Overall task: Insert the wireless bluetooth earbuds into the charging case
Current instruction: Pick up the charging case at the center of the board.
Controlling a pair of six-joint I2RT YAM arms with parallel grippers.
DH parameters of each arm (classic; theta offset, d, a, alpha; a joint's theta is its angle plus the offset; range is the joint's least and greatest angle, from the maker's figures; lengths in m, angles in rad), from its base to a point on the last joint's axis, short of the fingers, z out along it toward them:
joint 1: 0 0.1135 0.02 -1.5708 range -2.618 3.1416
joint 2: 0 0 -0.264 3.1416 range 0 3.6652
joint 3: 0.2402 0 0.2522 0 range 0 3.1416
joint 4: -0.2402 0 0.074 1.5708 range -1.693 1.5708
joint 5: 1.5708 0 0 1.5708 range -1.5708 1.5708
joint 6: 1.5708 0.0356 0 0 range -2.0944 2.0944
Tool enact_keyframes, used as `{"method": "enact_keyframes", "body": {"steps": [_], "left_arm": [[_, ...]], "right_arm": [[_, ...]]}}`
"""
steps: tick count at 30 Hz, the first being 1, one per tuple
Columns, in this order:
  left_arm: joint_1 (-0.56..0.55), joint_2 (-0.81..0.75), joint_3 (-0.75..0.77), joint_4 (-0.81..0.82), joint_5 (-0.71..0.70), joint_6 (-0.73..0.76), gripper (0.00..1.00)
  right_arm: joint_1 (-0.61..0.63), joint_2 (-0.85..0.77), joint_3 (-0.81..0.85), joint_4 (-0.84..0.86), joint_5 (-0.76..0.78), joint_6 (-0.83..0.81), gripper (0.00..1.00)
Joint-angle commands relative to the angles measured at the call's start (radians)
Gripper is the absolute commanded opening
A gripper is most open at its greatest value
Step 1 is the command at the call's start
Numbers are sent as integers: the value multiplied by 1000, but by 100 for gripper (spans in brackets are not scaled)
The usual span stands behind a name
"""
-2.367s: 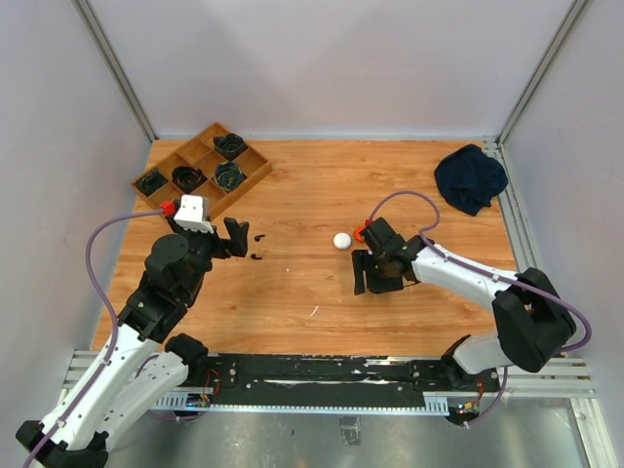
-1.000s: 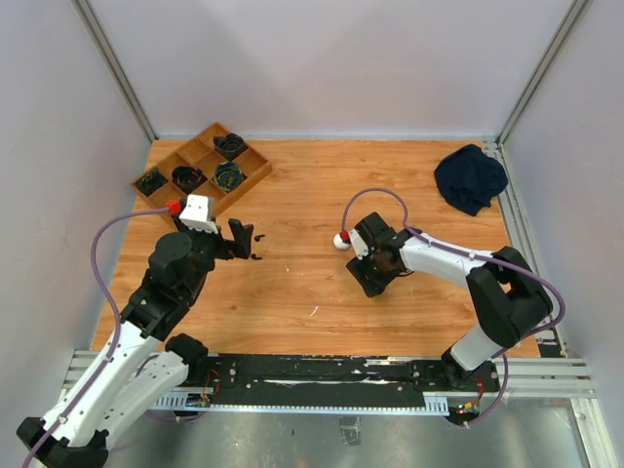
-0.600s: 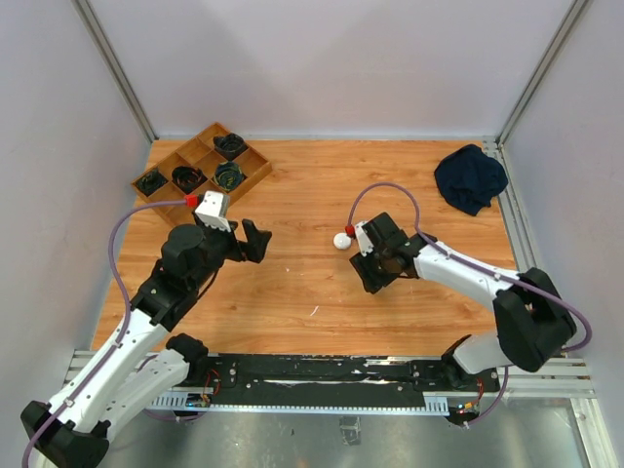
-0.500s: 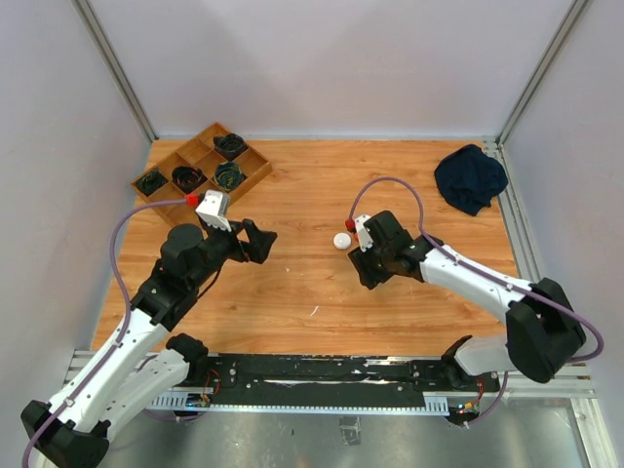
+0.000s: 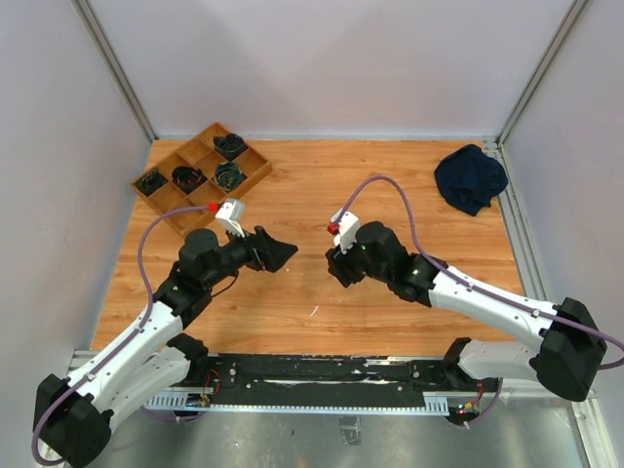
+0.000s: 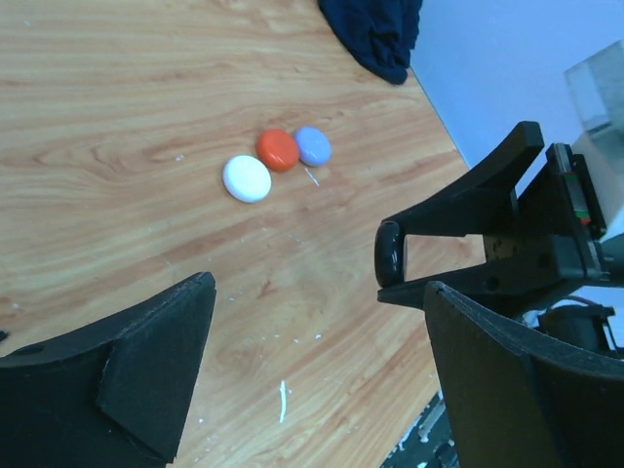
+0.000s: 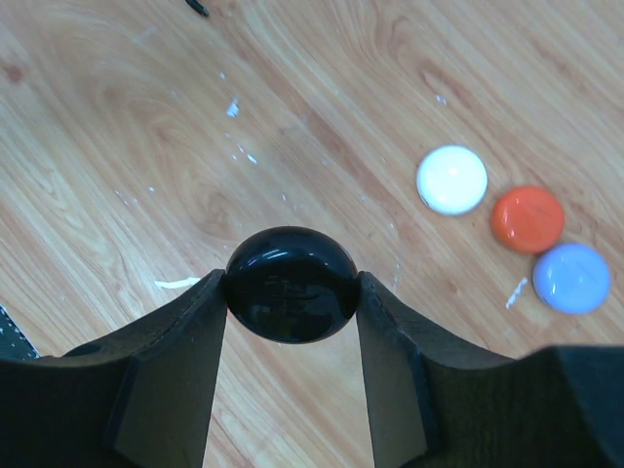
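Black case [image 7: 290, 273] in right claw [image 7: 291, 291]

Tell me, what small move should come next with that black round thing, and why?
Probably the left gripper should ease toward the black case. The right gripper pinches it above the table, it looks closed, and the left gripper faces it with jaws wide and nothing between them. A second grip seems needed to open it.
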State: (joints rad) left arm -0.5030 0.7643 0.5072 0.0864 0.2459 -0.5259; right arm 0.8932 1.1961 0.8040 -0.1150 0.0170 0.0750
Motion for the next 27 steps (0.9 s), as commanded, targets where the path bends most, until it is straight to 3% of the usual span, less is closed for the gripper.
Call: {"method": "enact_keyframes", "body": {"steps": [1, 12, 27], "left_arm": [[-29, 13, -36, 170, 55, -71, 92], [-142, 83, -80, 306, -24, -117, 84], [-196, 193, -79, 393, -32, -120, 61]], "right_arm": [[56, -33, -30, 148, 45, -37, 42], [126, -36, -54, 290, 76, -78, 43], [159, -16, -64, 362, 96, -81, 43]]}}
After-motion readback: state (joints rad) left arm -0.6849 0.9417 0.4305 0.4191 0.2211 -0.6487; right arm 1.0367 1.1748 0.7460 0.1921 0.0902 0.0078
